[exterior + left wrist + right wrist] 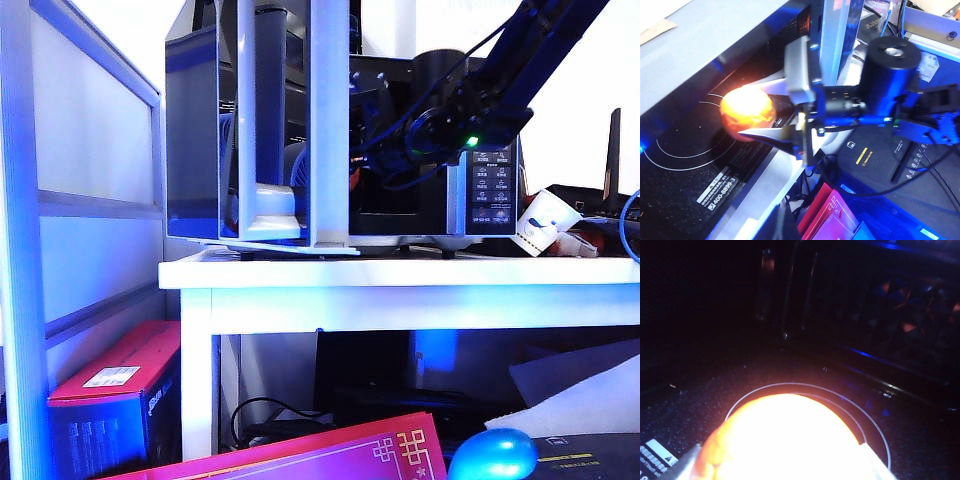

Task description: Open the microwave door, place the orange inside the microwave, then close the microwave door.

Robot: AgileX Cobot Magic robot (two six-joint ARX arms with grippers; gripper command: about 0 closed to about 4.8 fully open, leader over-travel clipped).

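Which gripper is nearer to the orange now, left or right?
Right. The right gripper holds the orange between its fingers inside the microwave. The left gripper is closed and empty.

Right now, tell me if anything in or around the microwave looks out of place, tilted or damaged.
A paper cup is tilted just right of the microwave. The microwave door is swung open, as the job needs. The right gripper holds the orange inside the microwave, above its dark floor. The left gripper is closed and empty. No spill or damage shows.
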